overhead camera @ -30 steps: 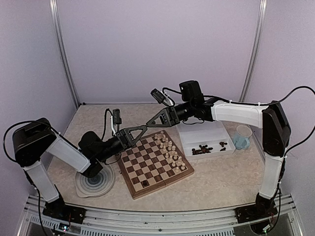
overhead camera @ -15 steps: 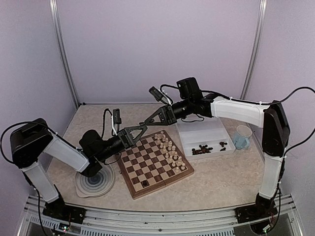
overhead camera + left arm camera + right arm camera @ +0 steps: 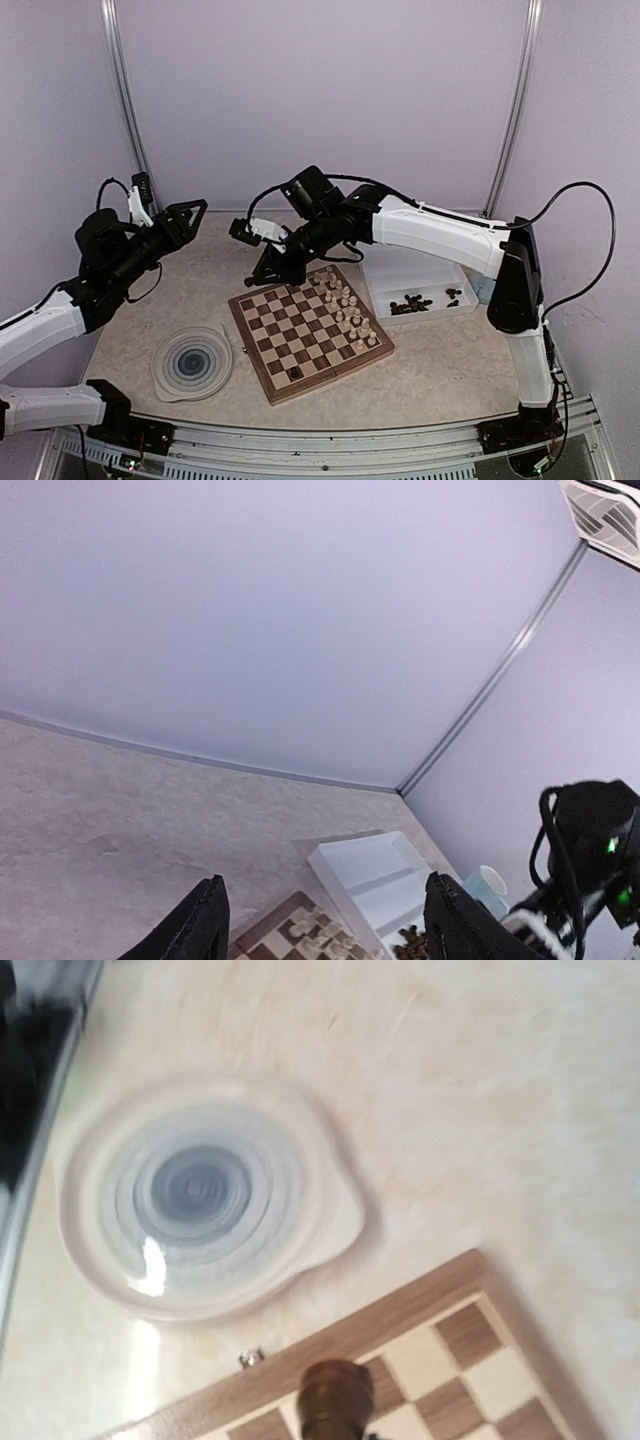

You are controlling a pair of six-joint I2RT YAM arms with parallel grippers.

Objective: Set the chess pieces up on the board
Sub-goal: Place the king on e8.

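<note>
The board [image 3: 250, 352] lies mid-table with pale chess pieces [image 3: 346, 306] in two rows along its right side and one dark piece [image 3: 295, 372] near its front. My right gripper [image 3: 267, 268] hangs over the board's far left corner. It is shut on a dark brown chess piece [image 3: 335, 1400], which shows above the board's border [image 3: 420, 1310] in the right wrist view. My left gripper [image 3: 186, 211] is raised at the far left, well away from the board, open and empty, with its fingers [image 3: 205, 925] wide apart.
A white two-compartment tray [image 3: 412, 270] right of the board holds several dark pieces [image 3: 425, 302]. A round blue-swirl plate [image 3: 192, 362] lies left of the board. A pale blue cup [image 3: 487, 883] stands past the tray. The enclosure walls are close behind.
The grippers were tip to tip above the board. The left one has opened and swung back up to the far left. The right one has shut and moved to the board's far left corner.
</note>
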